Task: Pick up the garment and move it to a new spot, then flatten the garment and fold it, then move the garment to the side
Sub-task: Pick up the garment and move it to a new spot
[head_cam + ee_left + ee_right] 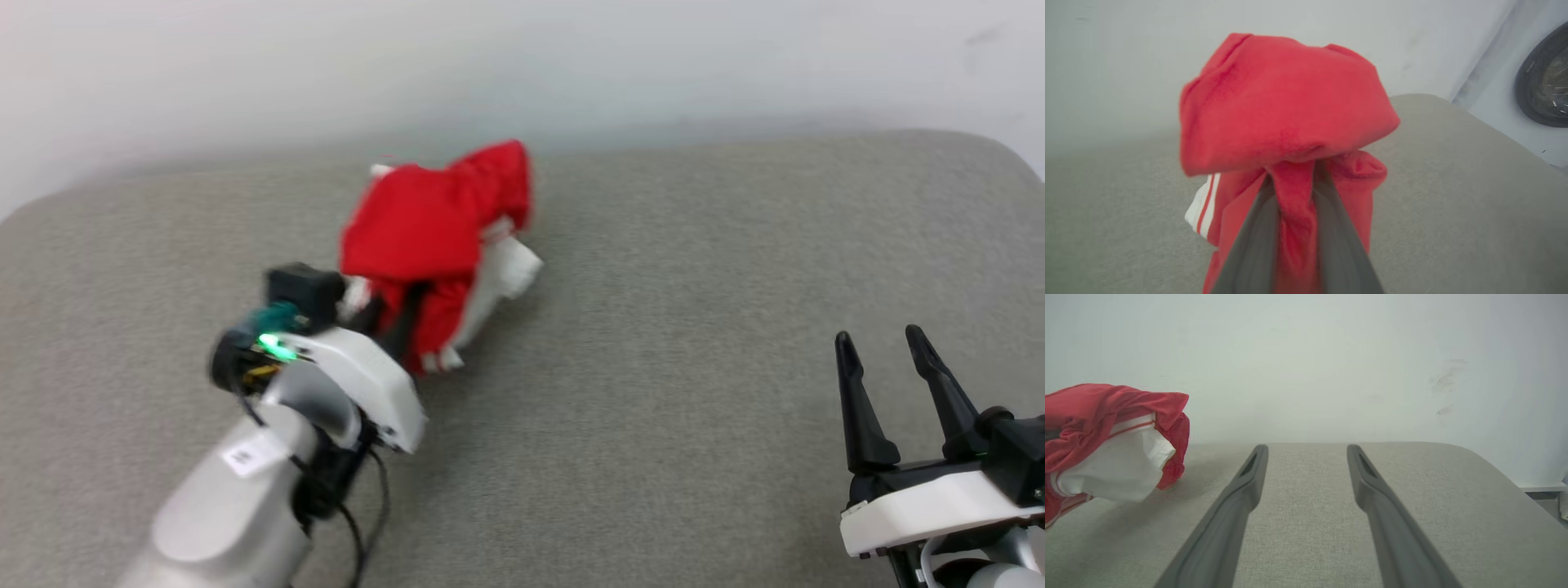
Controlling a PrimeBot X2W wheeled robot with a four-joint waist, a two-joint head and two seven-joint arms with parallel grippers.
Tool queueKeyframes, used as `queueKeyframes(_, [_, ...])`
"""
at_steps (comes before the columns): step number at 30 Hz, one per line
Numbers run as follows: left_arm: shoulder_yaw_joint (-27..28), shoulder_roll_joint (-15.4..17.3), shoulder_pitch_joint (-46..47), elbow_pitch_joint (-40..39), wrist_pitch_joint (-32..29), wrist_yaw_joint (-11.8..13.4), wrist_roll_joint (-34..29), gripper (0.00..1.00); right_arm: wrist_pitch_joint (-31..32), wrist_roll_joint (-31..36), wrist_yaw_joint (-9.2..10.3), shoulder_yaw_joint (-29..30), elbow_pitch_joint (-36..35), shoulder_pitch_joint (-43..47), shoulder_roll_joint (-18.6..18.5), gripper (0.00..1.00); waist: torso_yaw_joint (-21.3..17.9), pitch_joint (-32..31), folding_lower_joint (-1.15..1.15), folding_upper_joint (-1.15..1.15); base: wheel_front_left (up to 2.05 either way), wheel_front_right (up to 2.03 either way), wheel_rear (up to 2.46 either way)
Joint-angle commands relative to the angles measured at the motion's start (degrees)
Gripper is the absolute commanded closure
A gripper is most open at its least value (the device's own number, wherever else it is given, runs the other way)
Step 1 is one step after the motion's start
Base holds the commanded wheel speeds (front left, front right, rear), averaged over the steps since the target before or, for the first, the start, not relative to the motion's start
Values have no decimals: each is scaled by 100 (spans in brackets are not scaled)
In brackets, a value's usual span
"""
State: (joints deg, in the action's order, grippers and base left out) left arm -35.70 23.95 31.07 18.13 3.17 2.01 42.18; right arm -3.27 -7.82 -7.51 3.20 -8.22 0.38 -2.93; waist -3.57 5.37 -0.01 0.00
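Observation:
The red garment (429,229) with white sleeve parts hangs bunched above the grey surface, left of centre in the head view. My left gripper (392,314) is shut on a fold of its red cloth (1294,204), which is pinched between the two fingers in the left wrist view; a red-white striped trim (1204,204) shows at its left. The lettering and number are hidden in the folds. My right gripper (882,343) stands open at the lower right, with nothing between its fingers (1241,490). The bunched garment (1114,445) is far to its left.
A grey fabric-covered surface (653,367) with rounded corners stretches under both arms, backed by a pale wall (571,57). A dark round thing (1545,77) sits beyond the surface's right edge in the left wrist view.

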Motion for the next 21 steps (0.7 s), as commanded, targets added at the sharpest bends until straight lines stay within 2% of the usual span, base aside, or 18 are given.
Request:
queueKeyframes(1, [-120,-90,-95,-81,-57,-43,-50,100,-32,-34,4,1,-15,49,9,0,-218,141,1,0,0,0,0])
queueKeyframes(9, [-1228,-597,-372,-133,-594,-310,-425,100,-175,-168,4,-110,71,-63,8,0,-575,454,1,0,0,0,0])
queueKeyframes(14, [-1620,-750,-513,74,-692,-429,-565,100,-250,-191,4,-114,140,-104,8,0,-604,510,1,0,0,0,0])
queueKeyframes(15, [-1666,-768,-527,106,-684,-442,-577,87,-243,-180,4,-98,151,-105,9,0,-587,502,1,0,0,0,0])
queueKeyframes(16, [-1678,-792,-537,125,-645,-444,-580,58,-241,-161,4,-78,161,-101,8,0,-559,484,1,0,0,0,0])
queueKeyframes(17, [-1689,-808,-542,132,-591,-442,-606,0,-232,-138,4,-70,167,-95,8,0,-528,458,1,0,0,0,0])
queueKeyframes(21, [-1623,-876,-568,13,-208,-333,-704,0,-179,-74,4,-39,183,-23,8,0,-362,266,1,0,0,0,0])
